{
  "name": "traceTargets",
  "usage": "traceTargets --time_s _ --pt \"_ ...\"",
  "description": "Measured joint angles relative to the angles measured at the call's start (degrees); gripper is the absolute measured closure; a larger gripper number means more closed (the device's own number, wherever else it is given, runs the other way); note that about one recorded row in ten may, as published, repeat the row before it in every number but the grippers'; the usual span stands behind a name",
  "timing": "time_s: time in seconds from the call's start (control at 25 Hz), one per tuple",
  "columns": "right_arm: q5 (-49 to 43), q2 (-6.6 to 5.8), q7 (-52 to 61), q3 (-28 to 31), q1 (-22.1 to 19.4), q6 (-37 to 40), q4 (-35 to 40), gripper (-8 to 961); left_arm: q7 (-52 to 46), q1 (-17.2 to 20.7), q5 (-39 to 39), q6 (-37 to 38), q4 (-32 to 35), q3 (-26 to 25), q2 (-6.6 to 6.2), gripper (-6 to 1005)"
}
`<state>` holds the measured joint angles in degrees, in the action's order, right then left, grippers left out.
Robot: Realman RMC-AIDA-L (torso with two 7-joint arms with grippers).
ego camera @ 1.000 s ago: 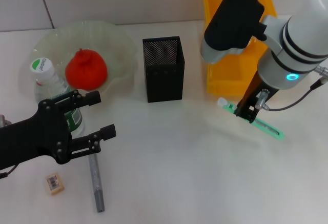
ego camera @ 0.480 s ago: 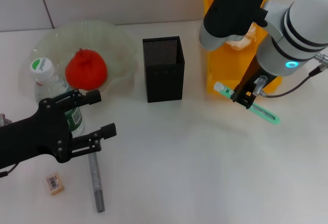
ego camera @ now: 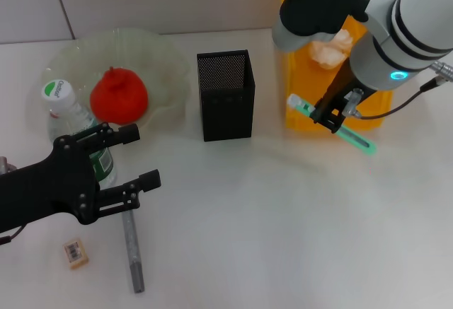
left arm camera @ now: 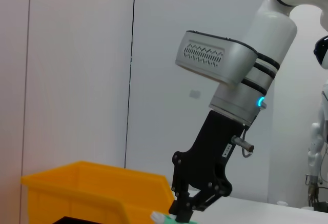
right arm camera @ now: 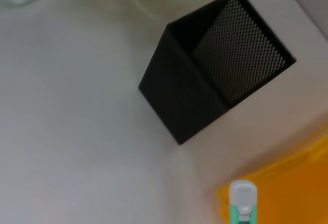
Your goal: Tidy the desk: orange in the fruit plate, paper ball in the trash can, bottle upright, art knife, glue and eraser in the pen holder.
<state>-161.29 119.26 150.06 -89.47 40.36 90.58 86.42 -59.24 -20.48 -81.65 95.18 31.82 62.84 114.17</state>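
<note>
The right gripper is clamped on a slim translucent green art knife with a white cap end, holding it aslant in the air above the front edge of the glossy yellow plastic trash can. Compared with a second ago, the knife has risen higher and moved toward the black wire-mesh pen holder, a square open-topped box standing between the trash can and the fruit plate. A crumpled white paper ball, hidden by the arm a second ago, now shows inside the trash can.

The left gripper hovers with its black fingers spread wide and nothing between them, where it was a second ago, just beside the clear plastic bottle with its white cap and green label. The bottle stands upright at the rim of the wavy translucent fruit plate, which holds the orange, a reddish, slightly puckered round fruit. Below the left gripper a thin grey metallic pen-shaped stick lies on the smooth white table, with the small tan rectangular eraser near it.
</note>
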Motion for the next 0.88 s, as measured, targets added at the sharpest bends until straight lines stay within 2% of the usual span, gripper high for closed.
traceTargets --time_s 0.88 --pt "-0.2 0.0 0.0 0.9 -0.4 -4.0 2.0 868 0.0 -0.1 0.0 0.0 0.0 0.0 0.0 213"
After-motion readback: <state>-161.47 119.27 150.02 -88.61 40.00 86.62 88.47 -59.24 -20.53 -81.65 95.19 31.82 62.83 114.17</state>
